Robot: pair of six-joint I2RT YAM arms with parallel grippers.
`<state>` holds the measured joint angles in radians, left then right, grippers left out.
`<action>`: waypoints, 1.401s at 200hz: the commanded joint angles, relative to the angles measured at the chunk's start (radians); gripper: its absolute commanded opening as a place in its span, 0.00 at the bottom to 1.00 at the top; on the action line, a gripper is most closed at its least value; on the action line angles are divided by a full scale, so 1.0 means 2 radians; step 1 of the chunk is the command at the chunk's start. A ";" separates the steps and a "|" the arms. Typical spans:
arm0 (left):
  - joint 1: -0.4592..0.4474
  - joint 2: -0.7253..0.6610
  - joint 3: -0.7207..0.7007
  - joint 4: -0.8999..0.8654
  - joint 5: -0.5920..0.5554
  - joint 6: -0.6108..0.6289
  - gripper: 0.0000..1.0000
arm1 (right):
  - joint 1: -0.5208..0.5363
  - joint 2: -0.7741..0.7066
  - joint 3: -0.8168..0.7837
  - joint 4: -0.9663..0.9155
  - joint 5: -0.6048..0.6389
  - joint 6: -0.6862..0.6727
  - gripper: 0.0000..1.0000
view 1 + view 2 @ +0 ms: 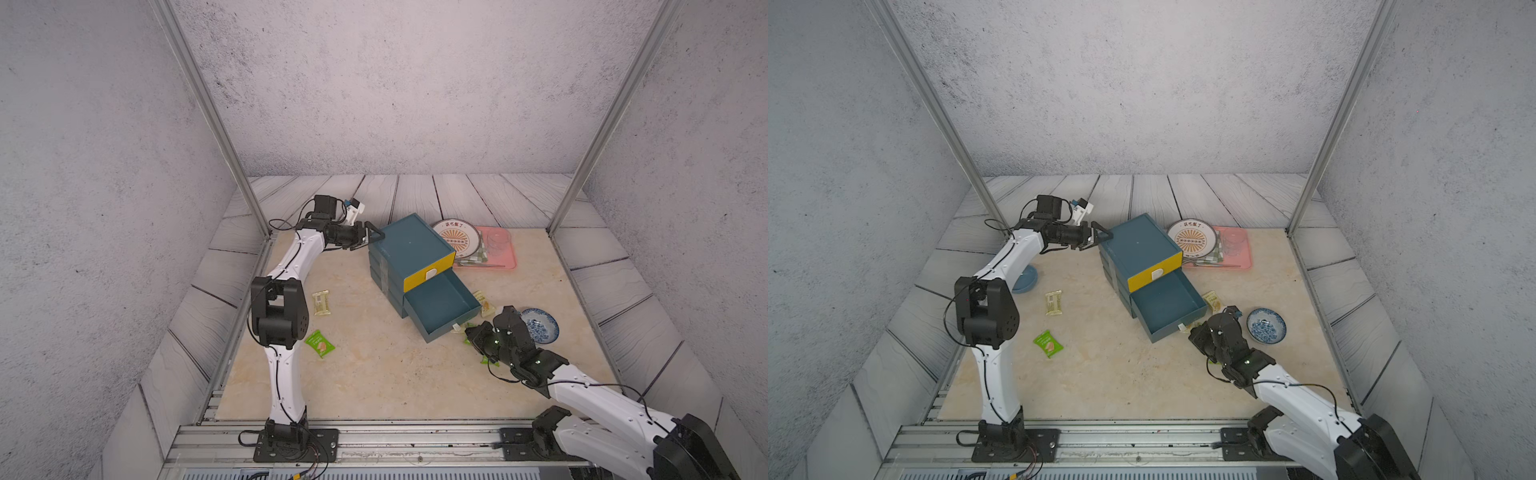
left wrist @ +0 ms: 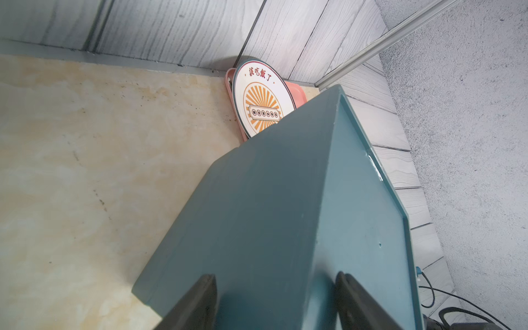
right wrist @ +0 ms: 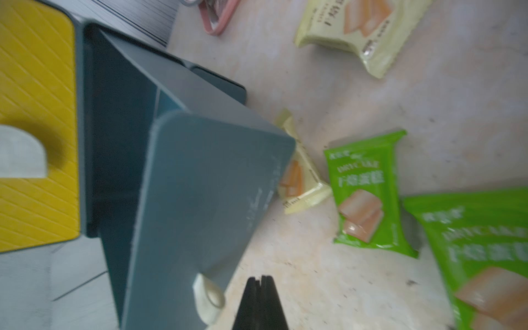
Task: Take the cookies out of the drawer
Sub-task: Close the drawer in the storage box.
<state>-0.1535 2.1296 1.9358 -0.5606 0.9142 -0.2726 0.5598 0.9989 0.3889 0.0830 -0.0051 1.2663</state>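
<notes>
Patterned plate (image 1: 455,239), pink tray (image 1: 510,258), blue bowl (image 1: 545,332)

drawer (image 1: 440,305): pulled open | cookies (image 3: 368,194): yellow and green packets, flat, outside drawer, some beside its front

Grey speckled walls (image 1: 374,83), slanted grey wood-grain panels (image 1: 415,195), two aluminium posts (image 1: 216,124), beige marble tabletop (image 1: 374,374), soft even light

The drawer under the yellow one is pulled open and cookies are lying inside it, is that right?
Not quite: the drawer under the yellow one is pulled open, but it is empty, as both top views show. The cookies lie outside it on the table.
</notes>
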 commanded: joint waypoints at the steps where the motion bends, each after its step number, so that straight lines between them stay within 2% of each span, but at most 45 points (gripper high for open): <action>1: -0.008 0.007 -0.025 -0.056 -0.013 0.007 0.70 | 0.001 0.029 -0.006 0.123 0.008 0.031 0.00; 56: -0.008 0.008 -0.027 -0.049 -0.002 0.003 0.71 | 0.001 0.095 0.014 0.188 0.004 0.026 0.00; 89: -0.007 0.010 -0.025 -0.045 0.007 -0.002 0.71 | 0.000 0.130 0.060 0.189 -0.012 -0.001 0.00; 145: -0.006 0.011 -0.028 -0.035 0.024 -0.007 0.71 | -0.001 0.247 0.140 0.242 -0.067 0.002 0.00; 174: -0.005 0.011 -0.031 -0.032 0.037 -0.009 0.72 | 0.000 0.316 0.166 0.326 -0.089 0.023 0.00; 196: -0.001 0.007 -0.040 -0.022 0.049 -0.012 0.72 | 0.008 0.350 0.194 0.348 -0.095 0.030 0.00; 208: 0.003 0.005 -0.045 -0.015 0.060 -0.018 0.74 | 0.017 0.360 0.215 0.342 -0.098 0.027 0.00; 236: 0.022 -0.007 -0.054 0.003 0.063 -0.036 0.85 | 0.046 0.390 0.269 0.325 -0.105 0.024 0.00; 240: 0.025 -0.008 -0.053 0.005 0.063 -0.038 0.99 | 0.050 0.395 0.277 0.323 -0.106 0.025 0.00; 280: 0.057 -0.023 -0.040 0.014 0.047 -0.064 0.99 | 0.094 0.440 0.322 0.331 -0.107 0.045 0.00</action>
<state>-0.0418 2.1227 1.8595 -0.4541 0.9653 -0.3481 0.6865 1.8431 0.9718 0.6739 -0.1734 1.3277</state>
